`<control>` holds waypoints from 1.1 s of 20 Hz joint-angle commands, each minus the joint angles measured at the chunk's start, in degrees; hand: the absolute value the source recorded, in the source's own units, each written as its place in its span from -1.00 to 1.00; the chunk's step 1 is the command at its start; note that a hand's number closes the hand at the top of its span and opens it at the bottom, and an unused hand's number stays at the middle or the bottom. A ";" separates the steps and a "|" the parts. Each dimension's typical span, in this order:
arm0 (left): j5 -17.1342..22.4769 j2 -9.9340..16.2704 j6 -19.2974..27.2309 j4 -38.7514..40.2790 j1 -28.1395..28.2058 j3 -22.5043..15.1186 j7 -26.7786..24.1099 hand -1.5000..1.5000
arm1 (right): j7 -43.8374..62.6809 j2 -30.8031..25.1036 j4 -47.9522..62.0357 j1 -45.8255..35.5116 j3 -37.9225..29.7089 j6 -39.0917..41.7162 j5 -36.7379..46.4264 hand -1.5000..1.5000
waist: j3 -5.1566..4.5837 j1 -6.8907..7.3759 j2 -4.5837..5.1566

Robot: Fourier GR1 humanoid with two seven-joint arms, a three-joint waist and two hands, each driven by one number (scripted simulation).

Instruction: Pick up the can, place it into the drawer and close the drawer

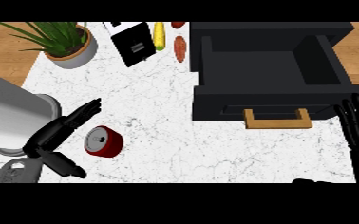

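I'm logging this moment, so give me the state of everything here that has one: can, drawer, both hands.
can: upright on the counter, not held
drawer: pulled open, nothing visible inside
left hand: open, fingers and thumb either side of the can
right hand: open, fingers up at the view's right edge, beside the drawer

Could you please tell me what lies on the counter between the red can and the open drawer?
Nothing: in the head view, only bare white marble counter separates the red can from the open drawer.
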 commanded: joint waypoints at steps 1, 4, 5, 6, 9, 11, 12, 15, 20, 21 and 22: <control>-1.98 1.14 -3.60 6.87 -3.59 -1.68 -8.54 -1.00 | 5.45 0.42 -2.26 -3.91 1.18 -1.99 -0.03 -1.00 | -0.03 -0.03 0.06; -3.02 2.20 -2.66 9.14 -0.80 -3.42 -13.86 -1.00 | 0.79 1.29 -3.89 2.65 0.54 0.02 -0.28 -1.00 | -0.05 -0.40 0.02; -1.64 2.95 -3.22 13.72 -6.93 -1.69 -10.44 -1.00 | -0.45 0.85 -2.19 1.66 -0.39 0.81 -1.61 -1.00 | -0.02 -0.49 0.07; -2.37 1.40 -1.59 12.83 -3.84 -3.23 -11.70 -1.00 | 1.09 0.27 -3.27 1.89 -0.25 0.75 -0.71 -1.00 | -0.01 -0.23 0.02; -2.81 -0.26 0.54 17.13 -6.15 -4.39 -11.53 -1.00 | 1.76 1.13 -1.70 -1.11 1.18 -1.11 1.03 -1.00 | -0.03 -0.18 0.12; -3.75 1.00 1.84 15.83 -3.10 -5.36 -14.83 -1.00 | 4.53 -0.18 -6.16 1.93 -1.15 0.74 -2.96 -1.00 | -0.01 -0.11 -0.04; -2.57 1.61 0.06 17.91 -6.75 -4.76 -14.67 -1.00 | 1.73 1.58 -2.56 0.26 1.71 -0.06 0.02 -1.00 | -0.02 -0.13 0.06; -3.62 1.22 1.52 22.96 -10.24 -5.65 -15.91 -1.00 | 1.46 1.02 -3.67 1.15 0.02 0.49 -1.27 -1.00 | -0.03 -0.49 0.11; -4.48 1.34 3.65 25.25 -9.85 -7.26 -20.47 -1.00 | -0.30 1.51 -2.96 2.46 -0.37 0.61 -0.44 -1.00 | -0.02 -0.39 0.11; -4.82 0.65 4.17 24.14 -7.75 -8.40 -20.49 -1.00 | 0.29 0.26 -1.29 0.88 -1.11 1.08 -0.73 -1.00 | 0.00 -0.04 0.06; -2.55 -0.96 3.33 23.15 -10.69 -7.37 -15.41 -1.00 | -0.11 0.67 -2.41 2.19 -1.12 1.64 -1.66 -1.00 | 0.03 -0.12 -0.02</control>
